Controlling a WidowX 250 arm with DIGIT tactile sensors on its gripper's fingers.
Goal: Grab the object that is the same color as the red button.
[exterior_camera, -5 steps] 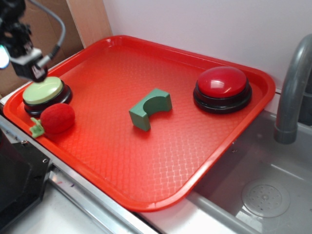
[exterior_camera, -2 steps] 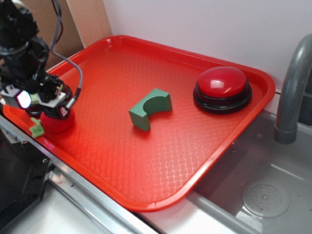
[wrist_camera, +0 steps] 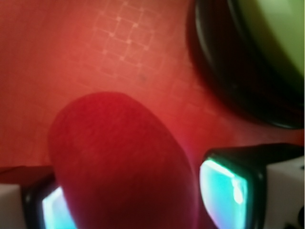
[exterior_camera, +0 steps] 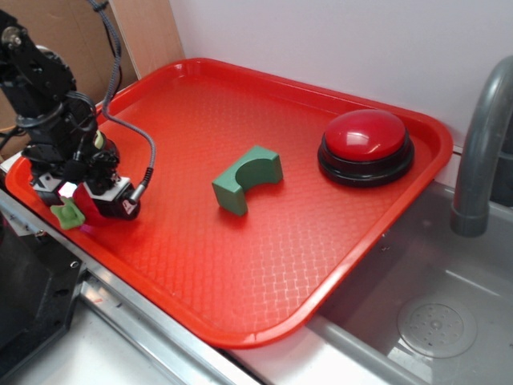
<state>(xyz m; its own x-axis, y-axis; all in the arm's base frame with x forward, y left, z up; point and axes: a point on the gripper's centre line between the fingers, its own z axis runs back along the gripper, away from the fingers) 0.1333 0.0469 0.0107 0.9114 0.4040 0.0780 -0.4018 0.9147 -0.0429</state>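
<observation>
Wrist view is mostly filled by the small fuzzy red ball-shaped toy fruit (wrist_camera: 124,162), which is seen sitting right between the two glowing fingers (wrist_camera: 224,191) of the gripper (wrist_camera: 128,200). The fingers are spread to either side of it, and whether the pads are actually pressing on the fuzz can't be told from these shots. Just past the fruit, at the upper right of that view, the pale green domed button on its black base (wrist_camera: 267,52) is seen, close but apart from the fruit.

From the exterior view, the fruit (exterior_camera: 94,210) is mostly covered by the gripper (exterior_camera: 84,204), which is lowered around it; only a bit of red and the light green leafy stem piece (exterior_camera: 68,213) are left showing. It's found at the near left corner of the textured red plastic tray (exterior_camera: 264,249), and everything else is placed relative to that fruit. The green button (exterior_camera: 101,141) is just behind it, almost hidden by the black arm. The green arch-shaped block (exterior_camera: 248,180) is lying well off to the right, around the middle of the tray. The large glossy red dome push-button on a round black base (exterior_camera: 365,147) is farther right again, near the tray's far edge. Beyond that, off the tray, a grey curved faucet (exterior_camera: 481,144) and a metal sink (exterior_camera: 433,321) are visible.
</observation>
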